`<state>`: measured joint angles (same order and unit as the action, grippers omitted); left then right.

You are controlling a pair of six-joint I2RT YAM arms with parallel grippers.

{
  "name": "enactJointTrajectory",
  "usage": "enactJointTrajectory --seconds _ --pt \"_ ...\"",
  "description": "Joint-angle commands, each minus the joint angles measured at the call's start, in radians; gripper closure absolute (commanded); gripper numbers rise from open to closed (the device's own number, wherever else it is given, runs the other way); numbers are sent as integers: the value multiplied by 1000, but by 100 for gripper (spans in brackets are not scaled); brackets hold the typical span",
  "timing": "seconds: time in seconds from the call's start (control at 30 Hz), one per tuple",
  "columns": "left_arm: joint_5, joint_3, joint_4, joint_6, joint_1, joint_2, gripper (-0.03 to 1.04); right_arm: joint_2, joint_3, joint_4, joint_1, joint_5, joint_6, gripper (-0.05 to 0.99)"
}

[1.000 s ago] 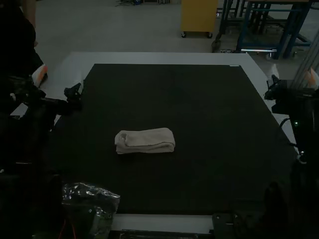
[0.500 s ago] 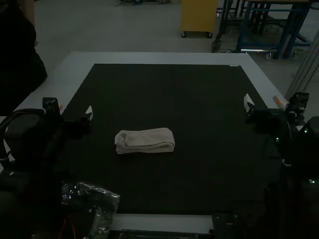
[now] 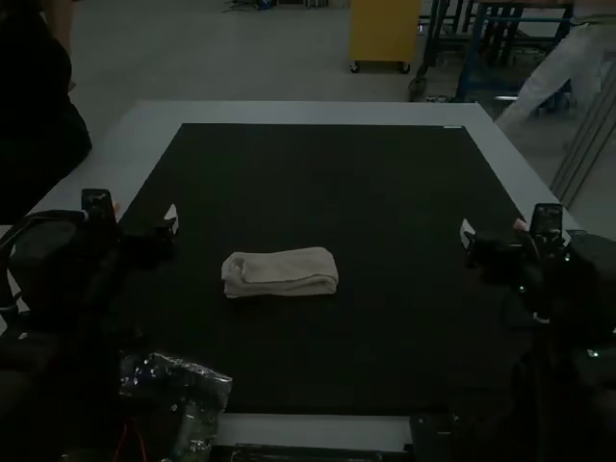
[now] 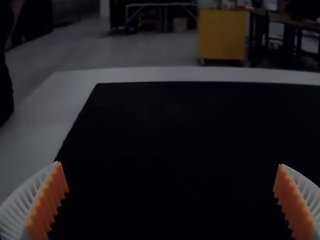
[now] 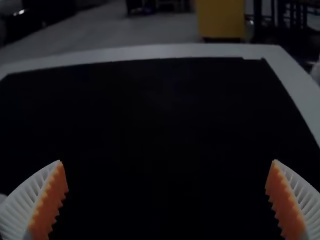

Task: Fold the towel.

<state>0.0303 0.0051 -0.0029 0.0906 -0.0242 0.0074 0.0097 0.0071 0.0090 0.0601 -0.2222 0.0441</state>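
Towel seen folded into a compact, layered strip, laid flat on the black mat that is spread over the pale desk. Placed a bit left of the middle, long side run roughly left to right; stacked layers are shown along the near side, a rounded fold at the left end. Towel is touched by neither gripper. Left gripper is held over the left part of the mat, farther out than the towel; its fingers are spread wide, nothing gripped. Right gripper is held over the right part of the mat, well apart from the towel; its fingers are also spread wide, nothing gripped. Both are pointed toward the far side. Crumpled clear plastic is seen at the near left corner of the mat.
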Motion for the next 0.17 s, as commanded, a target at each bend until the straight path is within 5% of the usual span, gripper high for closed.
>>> enactJointTrajectory --seconds 0.0,0.13 --pt "8 -5 7 -6 9 -7 4 -10 -7 -23 -2 14 42 2" --pt "8 -5 7 -6 9 -7 4 -10 -7 -23 -2 14 42 2"
